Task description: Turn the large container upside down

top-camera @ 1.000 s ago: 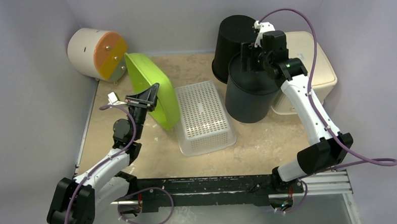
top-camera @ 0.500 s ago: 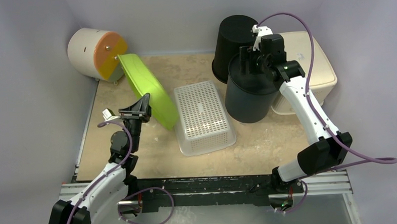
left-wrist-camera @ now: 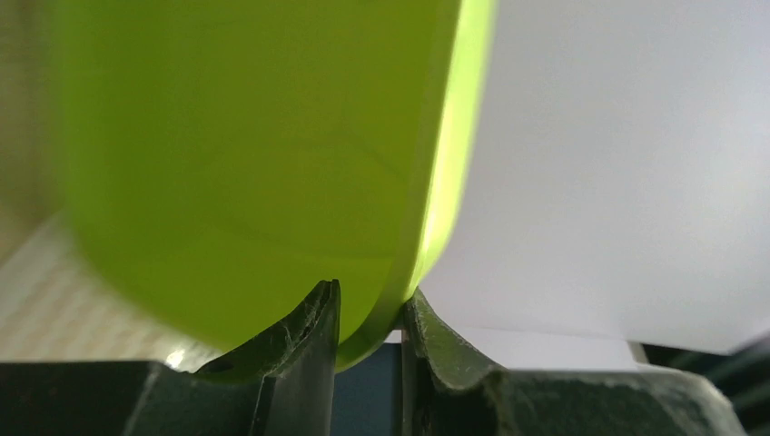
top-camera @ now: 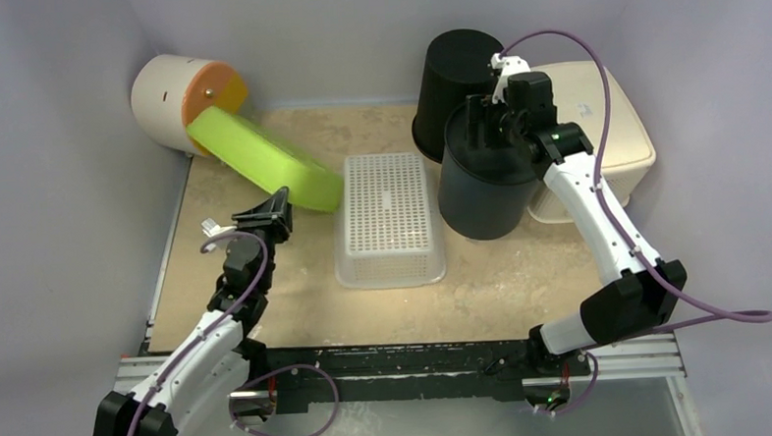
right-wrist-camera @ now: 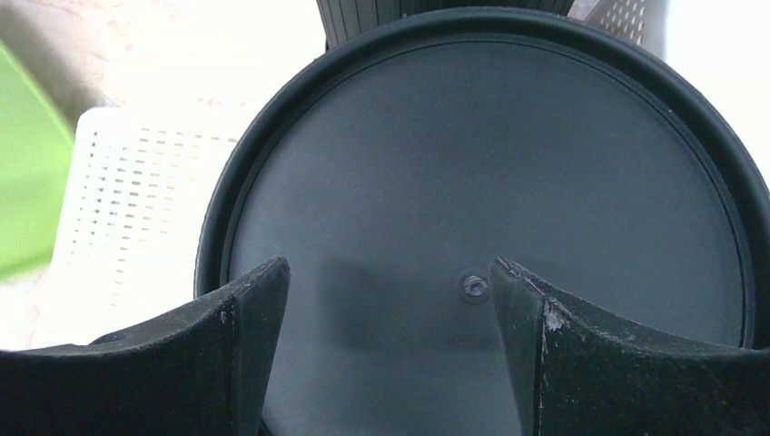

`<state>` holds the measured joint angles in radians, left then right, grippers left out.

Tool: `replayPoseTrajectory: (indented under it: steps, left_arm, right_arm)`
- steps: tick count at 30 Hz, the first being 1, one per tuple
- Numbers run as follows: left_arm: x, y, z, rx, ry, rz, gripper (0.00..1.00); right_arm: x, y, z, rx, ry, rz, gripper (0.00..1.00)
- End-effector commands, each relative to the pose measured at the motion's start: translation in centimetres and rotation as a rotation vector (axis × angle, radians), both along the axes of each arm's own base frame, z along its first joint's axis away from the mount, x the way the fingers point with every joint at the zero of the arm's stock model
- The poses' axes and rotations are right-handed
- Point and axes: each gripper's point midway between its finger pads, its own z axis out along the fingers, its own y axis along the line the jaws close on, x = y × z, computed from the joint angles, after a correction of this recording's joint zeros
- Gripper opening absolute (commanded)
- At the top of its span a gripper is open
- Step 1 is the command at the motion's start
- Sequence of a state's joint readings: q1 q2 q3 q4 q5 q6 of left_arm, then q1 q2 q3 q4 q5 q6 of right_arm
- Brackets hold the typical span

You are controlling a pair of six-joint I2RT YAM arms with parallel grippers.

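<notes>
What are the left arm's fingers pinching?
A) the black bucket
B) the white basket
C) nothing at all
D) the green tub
D: in the left wrist view, the left fingers sit tight on either side of the rim of the green tub.

Top cam high behind me, facing far. L wrist cam hugs green tub [left-wrist-camera: 245,163], R's close over black bin [right-wrist-camera: 481,236]; top shares both.
</notes>
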<state>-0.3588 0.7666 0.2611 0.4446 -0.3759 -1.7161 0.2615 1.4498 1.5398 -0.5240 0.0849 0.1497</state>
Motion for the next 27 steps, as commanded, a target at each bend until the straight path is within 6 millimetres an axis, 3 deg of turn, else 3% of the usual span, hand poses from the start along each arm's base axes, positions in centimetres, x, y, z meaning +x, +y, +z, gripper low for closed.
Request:
replayPoseTrajectory:
  steps: [1,5,17,21,24,27]
  left_arm:
    - [-6.9,2.8,-19.5,0.148,0.743,0.064,0.00]
    - [-7.6,2.8,-20.3,0.147,0.788,0.062,0.09]
    - [-6.9,2.0,-19.2,0.157,0.782,0.021,0.12]
    - [-6.0,1.7,-17.5,0.210,0.767,-0.004,0.24]
    - [-4.6,1.6,-15.1,0.292,0.739,-0.017,0.40]
    - [-3.2,1.3,-12.7,0.423,0.730,-0.057,0.43]
  right_arm:
    - [-0.4,0.1,1.4,0.028,-0.049,0.009,0.83]
    - [-0.5,0.1,0.7,0.025,-0.035,0.013,0.83]
    - [-0.3,0.3,0.4,0.024,-0.031,0.019,0.83]
    - [-0.3,0.3,0.3,0.025,-0.032,0.019,0.83]
    - [-0.1,0.2,0.6,0.021,-0.036,0.014,0.83]
    - [0.3,-0.5,1.6,-0.016,-0.070,-0.005,0.83]
